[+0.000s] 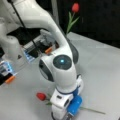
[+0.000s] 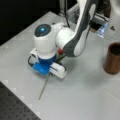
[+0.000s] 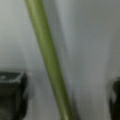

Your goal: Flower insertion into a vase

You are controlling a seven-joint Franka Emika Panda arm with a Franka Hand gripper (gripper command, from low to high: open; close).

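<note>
The gripper (image 1: 65,113) is lowered to the table (image 1: 100,72) at roughly 6 o'clock in a front view, directly over a flower lying flat. In a front view, the same gripper (image 2: 51,71) is seen at about 9 o'clock of centre, close to the tabletop (image 2: 82,95).

The lying flower's red bloom (image 1: 41,96) is seen at 7 o'clock, just beside the gripper body; its green stem (image 1: 92,110) runs out toward 5 o'clock on the far side of the gripper. In a front view the stem (image 2: 43,87) projects from under the gripper toward 7 o'clock, and a bit of red bloom (image 2: 60,51) is visible behind the wrist.

In the wrist view the stem (image 3: 48,60) is seen between the two fingers, running from 11 o'clock down to 6 o'clock. The left finger pad (image 3: 11,96) and the right one (image 3: 115,98) are well apart from the stem, with table showing on both sides. The claw is spread wide; nothing is clamped yet.

The vase (image 2: 112,58), a plain brown cylinder, stands upright at 3 o'clock in a front view, well apart from the gripper. Its mouth is dark; contents cannot be told there.

A second flower (image 1: 74,8) with red bloom stands upright at 12 o'clock in a front view, its base hidden behind the arm (image 1: 50,22).
</note>
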